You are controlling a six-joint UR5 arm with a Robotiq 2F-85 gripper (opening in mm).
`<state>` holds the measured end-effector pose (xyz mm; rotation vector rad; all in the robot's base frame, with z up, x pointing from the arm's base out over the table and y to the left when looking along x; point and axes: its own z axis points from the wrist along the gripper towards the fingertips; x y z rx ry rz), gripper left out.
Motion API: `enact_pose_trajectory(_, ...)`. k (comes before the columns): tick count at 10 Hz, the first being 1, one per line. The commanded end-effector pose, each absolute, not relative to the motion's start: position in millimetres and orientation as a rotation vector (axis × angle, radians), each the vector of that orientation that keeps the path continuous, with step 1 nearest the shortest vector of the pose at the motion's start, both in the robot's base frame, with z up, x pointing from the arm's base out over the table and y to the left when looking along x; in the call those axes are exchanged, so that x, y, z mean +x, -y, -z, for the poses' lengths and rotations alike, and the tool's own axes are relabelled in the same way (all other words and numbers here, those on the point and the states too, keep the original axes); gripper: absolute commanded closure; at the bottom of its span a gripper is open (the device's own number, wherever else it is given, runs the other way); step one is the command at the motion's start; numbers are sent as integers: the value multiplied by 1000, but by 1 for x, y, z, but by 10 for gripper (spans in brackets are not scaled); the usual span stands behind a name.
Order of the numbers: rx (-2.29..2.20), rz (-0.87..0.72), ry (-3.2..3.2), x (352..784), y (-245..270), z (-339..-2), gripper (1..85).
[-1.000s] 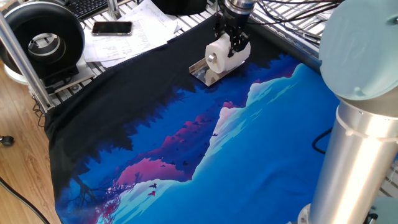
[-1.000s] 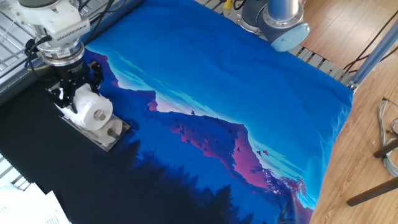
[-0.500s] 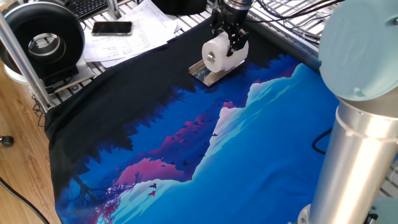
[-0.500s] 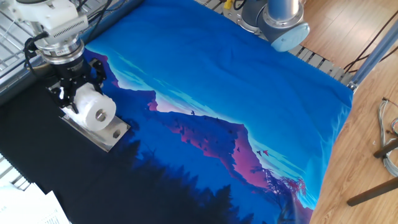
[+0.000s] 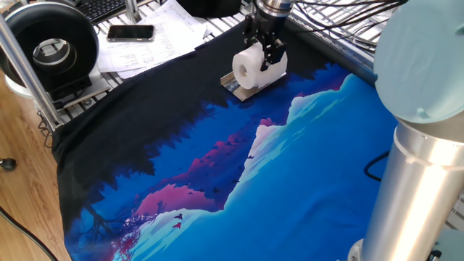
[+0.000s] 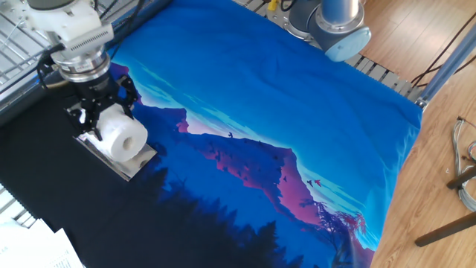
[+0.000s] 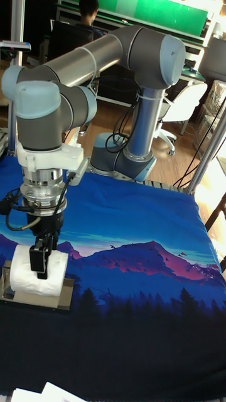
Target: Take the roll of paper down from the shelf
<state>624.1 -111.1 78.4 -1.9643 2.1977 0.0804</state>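
Note:
The white roll of paper (image 5: 248, 68) hangs just above the small shiny shelf (image 5: 236, 89) at the back of the cloth. My gripper (image 5: 262, 56) comes down from above and is shut on the roll's upper side. In the other fixed view the roll of paper (image 6: 124, 135) covers most of the shelf (image 6: 126, 163), with the gripper (image 6: 104, 122) clamped over its rear half. The tall fixed view shows the roll of paper (image 7: 34, 274) slightly tilted over the shelf (image 7: 37, 301), and a dark finger of the gripper (image 7: 41, 264) presses into it.
A blue and black mountain-print cloth (image 5: 217, 167) covers the table. A large black spool (image 5: 49, 48), a phone (image 5: 130, 32) and papers (image 5: 156, 40) lie beyond the cloth's edge on a wire rack. The arm's grey column (image 5: 420, 145) stands at the right.
The gripper has risen a little and carried the roll with it toward the shelf's free end. The shelf's end piece, visible earlier, is now partly covered by the roll.

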Motion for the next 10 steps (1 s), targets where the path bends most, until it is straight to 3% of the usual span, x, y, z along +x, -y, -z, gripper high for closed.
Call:
enact_pose_trajectory(1, -1949, -69, -2201, 628, 94, -79, 100)
enact_pose_trajectory(7, -1891, -42, -2202, 643, 60, -90, 37)
enact_pose_trajectory(10, -1894, 56, -2245, 655, 79, -101, 7)
